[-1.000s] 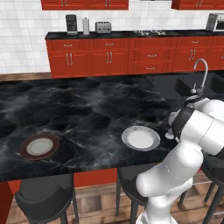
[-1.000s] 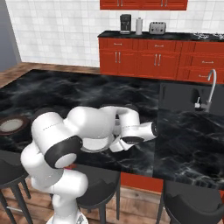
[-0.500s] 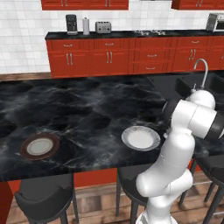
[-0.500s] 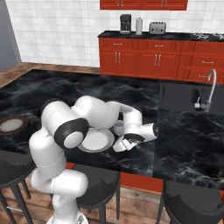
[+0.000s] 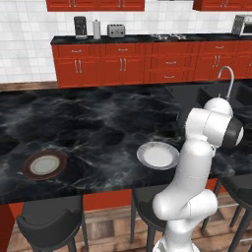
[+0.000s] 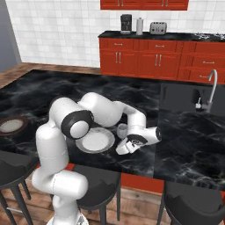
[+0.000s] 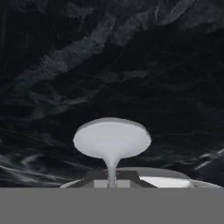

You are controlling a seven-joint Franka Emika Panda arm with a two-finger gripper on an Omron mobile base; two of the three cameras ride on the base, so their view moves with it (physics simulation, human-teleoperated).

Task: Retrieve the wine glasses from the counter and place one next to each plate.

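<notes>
- The gripper (image 6: 123, 148) is seen at lower centre of the right base view, low over the black marble island top (image 6: 184, 140), just right of the near plate (image 6: 94, 141).
- The gripper is clenched on the stem of a wine glass (image 7: 112, 141); in the hand view the stem runs down between the dark fingertips (image 7: 124, 176) at bottom centre.
- In the hand view the round flat foot of the glass is seen at centre frame, facing the camera, with dark veined marble behind it.
- In the right base view the wine glass (image 6: 121, 130) appears as a small clear shape just above the gripper, beside the right rim of the near plate; whether it touches the island top cannot be told.
- In the left base view the near plate (image 5: 157, 155) lies at centre frame, just left of the white arm; the gripper itself is hidden behind the arm there.
- A second plate (image 5: 45, 164) with a dark brown rim lies at lower left of the left base view, well apart from the first; it is seen at the left edge of the right base view (image 6: 12, 126).
- The counter (image 5: 147, 38) over red cabinets runs across the upper part of the left base view, carrying a coffee machine (image 5: 80, 27) and a toaster (image 5: 116, 30).
- A faucet (image 6: 211, 90) stands at the right of the right base view.
- Dark stools (image 5: 49, 224) are tucked under the near island edge at the bottom of the frame.
</notes>
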